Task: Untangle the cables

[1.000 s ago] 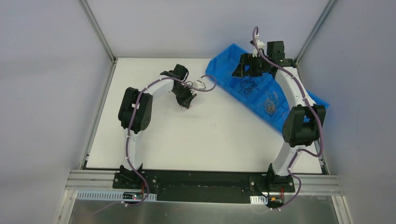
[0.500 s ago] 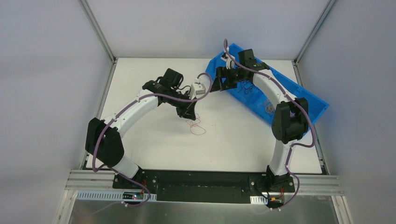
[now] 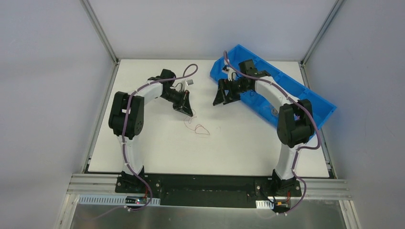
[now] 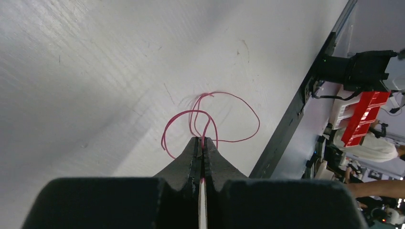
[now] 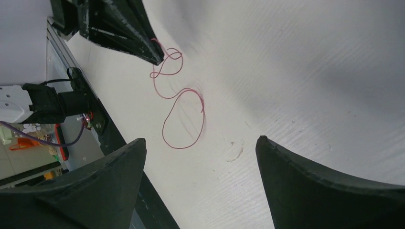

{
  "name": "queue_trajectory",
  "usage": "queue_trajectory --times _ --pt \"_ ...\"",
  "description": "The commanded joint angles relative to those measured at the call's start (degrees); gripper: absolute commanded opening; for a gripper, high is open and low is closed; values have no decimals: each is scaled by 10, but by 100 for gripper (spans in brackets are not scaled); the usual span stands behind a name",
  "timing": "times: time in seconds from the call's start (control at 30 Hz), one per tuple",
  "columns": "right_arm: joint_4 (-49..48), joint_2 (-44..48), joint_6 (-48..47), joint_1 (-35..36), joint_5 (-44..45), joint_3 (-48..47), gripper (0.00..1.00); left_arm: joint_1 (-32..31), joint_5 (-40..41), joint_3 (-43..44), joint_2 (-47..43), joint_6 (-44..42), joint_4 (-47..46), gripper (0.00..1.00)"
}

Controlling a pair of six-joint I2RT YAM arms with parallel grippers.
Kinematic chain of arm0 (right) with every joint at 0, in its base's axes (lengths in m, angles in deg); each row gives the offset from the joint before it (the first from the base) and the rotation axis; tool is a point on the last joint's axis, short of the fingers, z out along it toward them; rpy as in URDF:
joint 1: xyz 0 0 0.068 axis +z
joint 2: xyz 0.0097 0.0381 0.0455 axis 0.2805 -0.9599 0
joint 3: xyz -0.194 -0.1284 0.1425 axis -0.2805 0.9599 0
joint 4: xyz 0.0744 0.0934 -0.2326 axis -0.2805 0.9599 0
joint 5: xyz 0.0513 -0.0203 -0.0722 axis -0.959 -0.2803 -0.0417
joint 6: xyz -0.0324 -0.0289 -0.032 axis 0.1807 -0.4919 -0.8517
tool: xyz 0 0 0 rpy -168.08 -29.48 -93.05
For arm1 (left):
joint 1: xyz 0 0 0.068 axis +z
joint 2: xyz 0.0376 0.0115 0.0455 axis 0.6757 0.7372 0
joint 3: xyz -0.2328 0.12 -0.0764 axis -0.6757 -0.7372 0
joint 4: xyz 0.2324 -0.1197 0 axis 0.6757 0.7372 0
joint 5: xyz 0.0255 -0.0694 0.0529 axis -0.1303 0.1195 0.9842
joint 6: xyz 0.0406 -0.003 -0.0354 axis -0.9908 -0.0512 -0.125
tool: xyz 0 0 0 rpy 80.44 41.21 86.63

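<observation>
A thin red cable (image 3: 198, 129) lies in loose loops on the white table (image 3: 153, 143). My left gripper (image 3: 190, 114) is shut on one end of it. In the left wrist view the red strand (image 4: 258, 125) runs up between the closed fingertips of the left gripper (image 4: 201, 139). My right gripper (image 3: 219, 100) is open and empty, hovering above the table just left of the blue bin (image 3: 313, 99). In the right wrist view the red loop (image 5: 164, 128) lies ahead of the right gripper (image 5: 200, 140), and the left gripper (image 5: 155, 56) holds its far end.
The blue bin stands slanted at the back right, with the right arm reaching over it. A small pale tangle (image 3: 275, 110) shows inside it. Metal frame posts and the table's black front edge (image 3: 205, 183) bound the space.
The left gripper swung toward the middle and drew back left, and the red cable now trails on the table from it. The right gripper moved out of the bin to the left.
</observation>
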Motion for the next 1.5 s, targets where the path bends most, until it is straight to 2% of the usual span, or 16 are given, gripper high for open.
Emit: queue_trajectory --times 0.0,0.1,0.23,0.3,0.43,0.57,0.7,0.87,0.93,1.03,1.2,1.33,1.47 --pt "8 49 -52 24 -24 39 88 -9 -33 24 26 69 -25 0" --pt "-13 90 -159 41 -11 111 88 -9 -27 19 37 92 -46 0" --pt "-74 179 -286 62 8 236 98 -9 -6 21 53 100 -50 0" --pt "-98 205 -331 80 28 294 99 -9 -5 20 61 106 -52 0" --pt "-148 208 -367 124 73 336 98 -15 -11 18 68 115 -55 0" --pt "-242 176 -379 166 135 361 83 -20 -23 18 79 130 -59 0" --pt "-331 136 -405 196 210 381 54 -26 -40 18 92 149 -64 0" --pt "-312 70 -417 222 269 331 25 -42 -49 2 102 183 -87 0" --pt "-312 56 -415 224 270 319 18 -53 -49 -6 104 197 -100 0" --pt "-325 59 -410 225 243 316 13 -71 -53 -16 112 220 -124 0" --pt "-328 72 -410 229 196 318 14 -93 -68 -20 131 260 -165 0" --pt "-315 94 -403 219 181 333 29 -85 -66 -19 141 273 -172 0" --pt "-271 121 -369 188 158 329 50 -68 -54 -25 146 280 -173 0"
